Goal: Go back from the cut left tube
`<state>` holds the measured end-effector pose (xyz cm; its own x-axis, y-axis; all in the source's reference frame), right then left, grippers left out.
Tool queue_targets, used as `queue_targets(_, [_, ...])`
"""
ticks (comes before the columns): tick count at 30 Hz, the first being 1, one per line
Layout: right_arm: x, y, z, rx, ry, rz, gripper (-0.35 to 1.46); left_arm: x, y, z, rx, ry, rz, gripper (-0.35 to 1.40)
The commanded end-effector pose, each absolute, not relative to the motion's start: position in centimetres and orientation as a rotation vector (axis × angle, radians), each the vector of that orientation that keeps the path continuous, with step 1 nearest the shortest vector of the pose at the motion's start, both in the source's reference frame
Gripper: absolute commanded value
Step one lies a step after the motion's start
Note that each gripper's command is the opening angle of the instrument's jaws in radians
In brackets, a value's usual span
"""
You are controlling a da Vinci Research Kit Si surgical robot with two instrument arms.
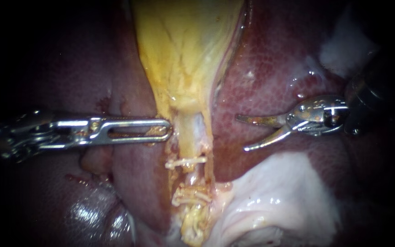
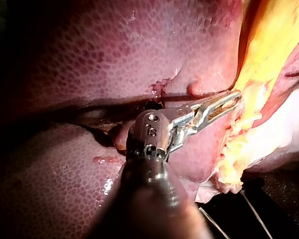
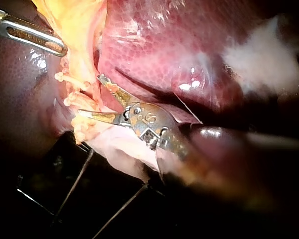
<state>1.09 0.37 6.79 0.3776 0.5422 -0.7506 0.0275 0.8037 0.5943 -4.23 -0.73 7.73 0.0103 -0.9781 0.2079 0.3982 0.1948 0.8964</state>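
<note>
The left instrument [image 1: 168, 130], a slotted silver tool whose shaft enters from the left, is held level over the dark red, mottled liver [image 1: 270, 68]. Its pincer is pressed together, and its tip is seen touching the left edge of the yellow, tapering gallbladder [image 1: 184, 45] just above the pale yellowish tube [image 1: 193, 132]. Whether tissue is pinched there cannot be told.

The tube is found at the middle of the endoscope view, running down from the gallbladder's narrow end. It is crossed by an upper white clip [image 1: 186, 162] and, lower, by a cluster of white clips [image 1: 190, 195], with ragged tissue between them.

The right instrument [image 1: 241, 132], with two thin, curved silver blades, is seen over the liver, apart from the tube on its right. Its pincer is spread wide and nothing is held. A glossy white sheet of tissue [image 1: 275, 192] lies beneath it.
</note>
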Motion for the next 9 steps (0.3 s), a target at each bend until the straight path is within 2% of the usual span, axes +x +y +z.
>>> queue_targets(1, [1.09,0.37,6.79,0.576,1.150,0.353,1.43,-4.22,-0.74,7.73,0.745,-1.018,-1.245,-0.35])
queue_targets(9, [1.09,0.37,6.78,0.576,1.150,0.353,1.45,-4.19,-0.74,7.72,0.747,-1.018,-1.244,-0.35])
